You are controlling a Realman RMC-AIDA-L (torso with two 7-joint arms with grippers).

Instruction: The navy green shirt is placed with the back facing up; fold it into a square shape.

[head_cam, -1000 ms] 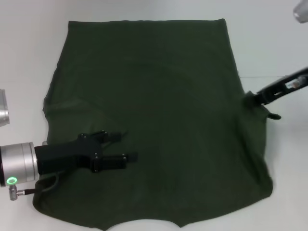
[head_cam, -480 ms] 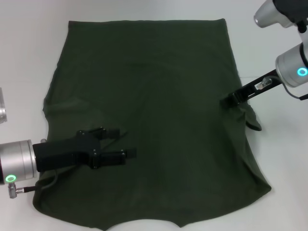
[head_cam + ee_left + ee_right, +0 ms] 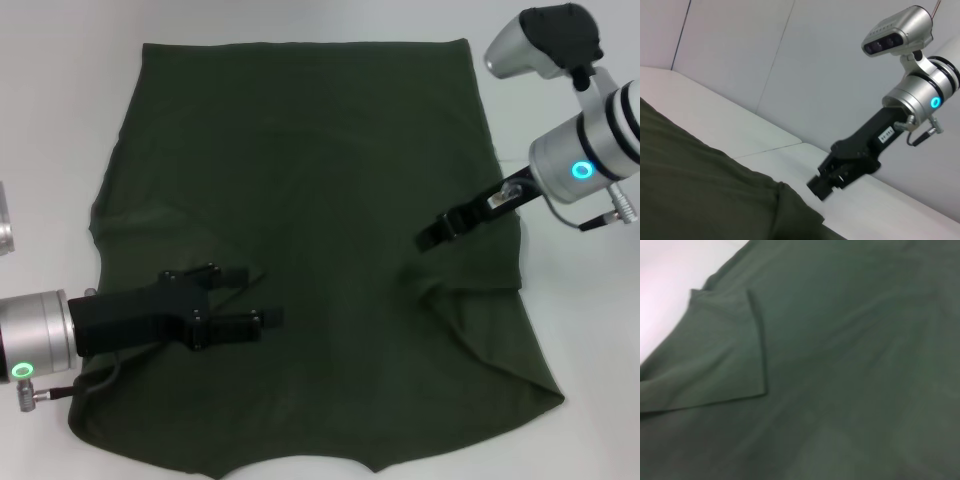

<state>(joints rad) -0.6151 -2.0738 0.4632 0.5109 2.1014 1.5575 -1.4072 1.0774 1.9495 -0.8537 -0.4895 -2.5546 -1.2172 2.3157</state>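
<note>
The navy green shirt (image 3: 320, 180) lies spread back-up on the white table, filling most of the head view. My right gripper (image 3: 430, 238) is over the shirt's right side, just above the sleeve edge, which is pulled inward so that a fold (image 3: 470, 290) runs under it. The left wrist view shows that gripper (image 3: 822, 186) just above a raised ridge of the shirt (image 3: 785, 200). My left gripper (image 3: 250, 298) hovers open over the shirt's lower left. In the right wrist view, a sleeve flap (image 3: 725, 355) lies folded flat onto the shirt.
Bare white table (image 3: 590, 400) borders the shirt on the right, and a strip (image 3: 50, 150) shows on the left. A wall (image 3: 790, 60) rises behind the table in the left wrist view.
My right gripper has travelled left over the shirt, taking the right sleeve with it and folding it inward. The left gripper has stayed almost still.
</note>
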